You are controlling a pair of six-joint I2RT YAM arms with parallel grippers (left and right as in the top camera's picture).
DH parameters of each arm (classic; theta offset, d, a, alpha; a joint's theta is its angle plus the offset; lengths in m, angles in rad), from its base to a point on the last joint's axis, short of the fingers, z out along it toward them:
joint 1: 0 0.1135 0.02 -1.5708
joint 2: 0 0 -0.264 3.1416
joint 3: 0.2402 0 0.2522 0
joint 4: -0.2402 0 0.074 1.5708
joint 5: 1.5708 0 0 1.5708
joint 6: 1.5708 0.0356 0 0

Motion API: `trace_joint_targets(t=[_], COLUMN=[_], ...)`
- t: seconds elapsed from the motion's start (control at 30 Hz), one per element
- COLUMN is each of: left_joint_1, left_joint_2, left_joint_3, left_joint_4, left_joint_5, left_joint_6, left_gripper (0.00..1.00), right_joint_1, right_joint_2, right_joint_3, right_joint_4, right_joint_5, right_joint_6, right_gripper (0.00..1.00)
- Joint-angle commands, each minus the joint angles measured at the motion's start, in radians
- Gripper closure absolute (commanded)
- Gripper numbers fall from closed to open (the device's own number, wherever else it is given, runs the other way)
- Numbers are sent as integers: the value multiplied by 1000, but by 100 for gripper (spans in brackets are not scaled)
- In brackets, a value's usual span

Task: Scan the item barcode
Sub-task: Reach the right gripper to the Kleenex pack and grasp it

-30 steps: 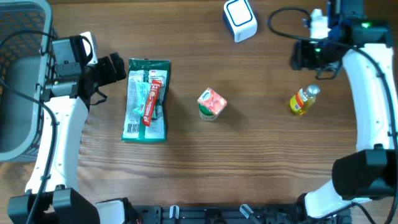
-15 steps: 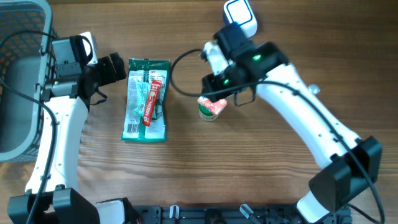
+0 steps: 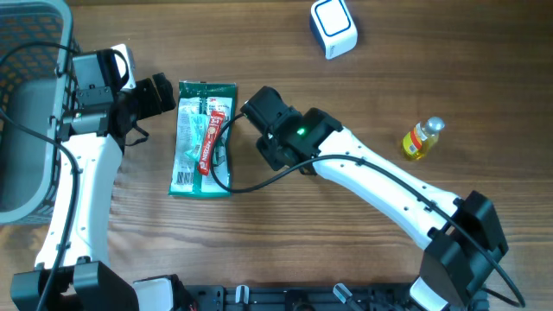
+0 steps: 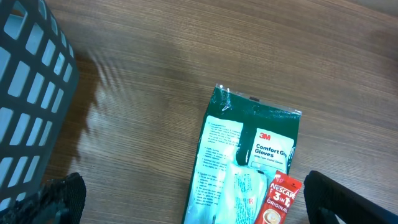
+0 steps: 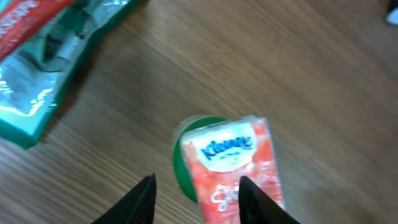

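A red-and-white Kleenex pack [image 5: 233, 162] lies on a green round thing on the wood. My right gripper [image 5: 200, 199] hangs over it, open. Its left finger stands apart from the pack and its right finger overlaps the pack's right side. In the overhead view the right arm [image 3: 298, 134] hides the pack. A green gloves packet [image 3: 204, 138] with a red Nescafe sachet [image 3: 212, 130] on it lies left of centre. My left gripper [image 4: 199, 205] is open wide high above the table, left of the packet [image 4: 249, 162], holding nothing. The white-and-blue scanner [image 3: 333, 28] sits at the back.
A small yellow bottle [image 3: 420, 138] lies at the right. A grey basket [image 3: 26, 104] stands at the left edge, its wall [image 4: 31, 93] close to my left gripper.
The right arm swung from the back right across the table to the middle and now covers the Kleenex pack. Its jaws have narrowed. The left arm has not moved.
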Motion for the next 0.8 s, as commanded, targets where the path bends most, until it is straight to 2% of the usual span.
trace_joint_targets(t=[0.0,0.2,0.47,0.63,0.77], left_joint_1=[4,4,4,4,4], left_joint_2=[-14,-14,-14,-14,-14], left_joint_3=[14,14,14,14,14], left_joint_4=[3,3,3,3,3], left_joint_5=[8,8,8,8,8], left_joint_6=[16,16,16,16,16], left_gripper=[0,0,0,0,0], right_joint_1=[0,0,-1,0,-1], right_joint_2=[24,24,24,24,24], right_joint_3=[-11,-36,-171,-174,-174], right_joint_4=[-14,-21,94,105,105], right_joint_5=[68,64,67,67,68], right_joint_6=[-4,-1,-4,-4,-4], right_gripper=[59,59,60,82,82])
